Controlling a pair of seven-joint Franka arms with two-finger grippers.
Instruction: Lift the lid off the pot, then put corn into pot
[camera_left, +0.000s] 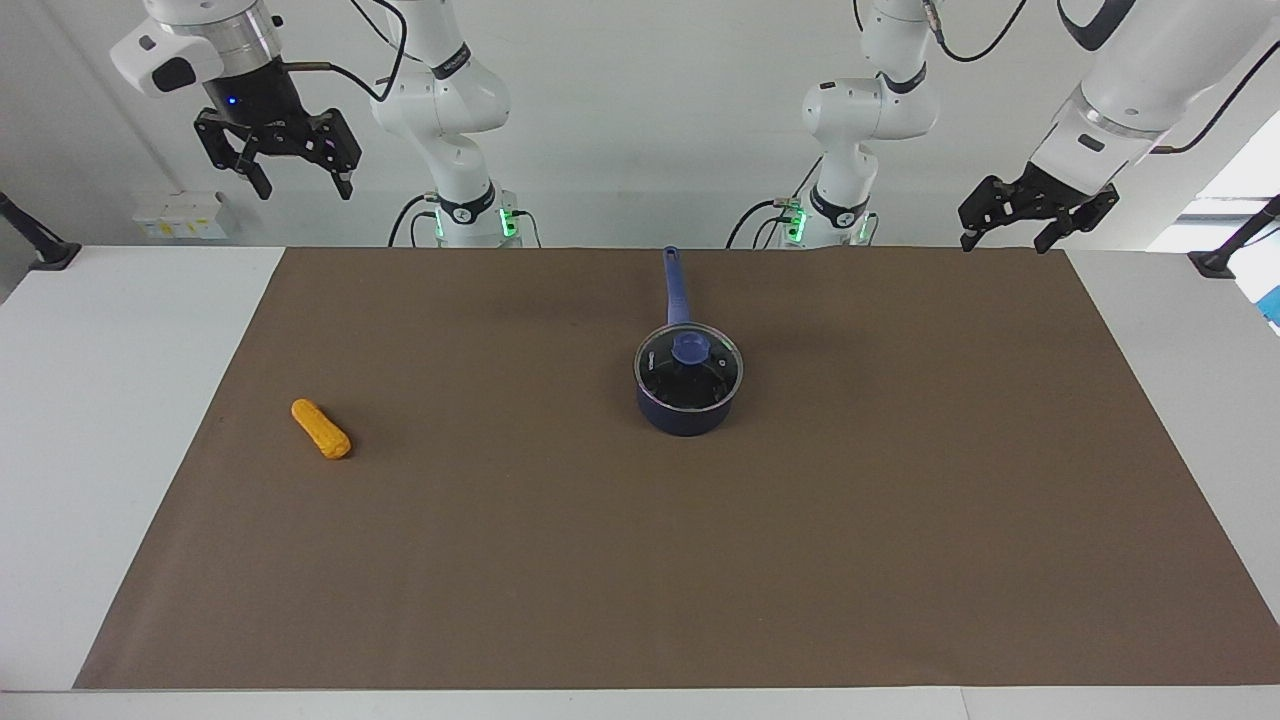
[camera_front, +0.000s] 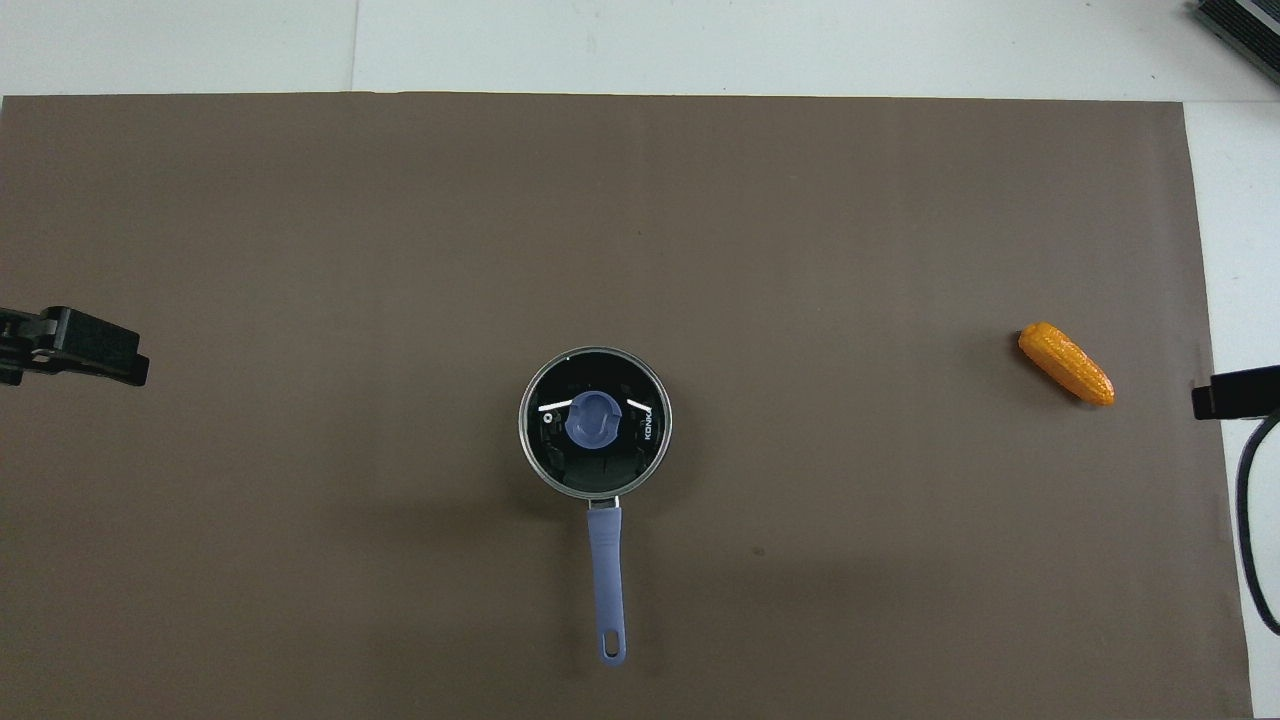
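Note:
The dark blue pot (camera_left: 686, 421) stands in the middle of the brown mat, its long blue handle (camera_front: 607, 570) pointing toward the robots. The glass lid (camera_left: 664, 378) with its blue knob (camera_front: 593, 420) sits on the pot. The orange-yellow corn (camera_left: 321, 428) lies on the mat toward the right arm's end, slightly farther from the robots than the pot; it also shows in the overhead view (camera_front: 1066, 363). My right gripper (camera_left: 305, 190) is open and empty, raised high above its end of the table. My left gripper (camera_left: 1005, 243) is open and empty, raised over its end.
The brown mat (camera_left: 640, 560) covers most of the white table (camera_left: 100, 420). Black stands sit at the table's corners nearest the robots (camera_left: 40, 250) (camera_left: 1225, 258). A small white box (camera_left: 180, 215) is near the right arm's base.

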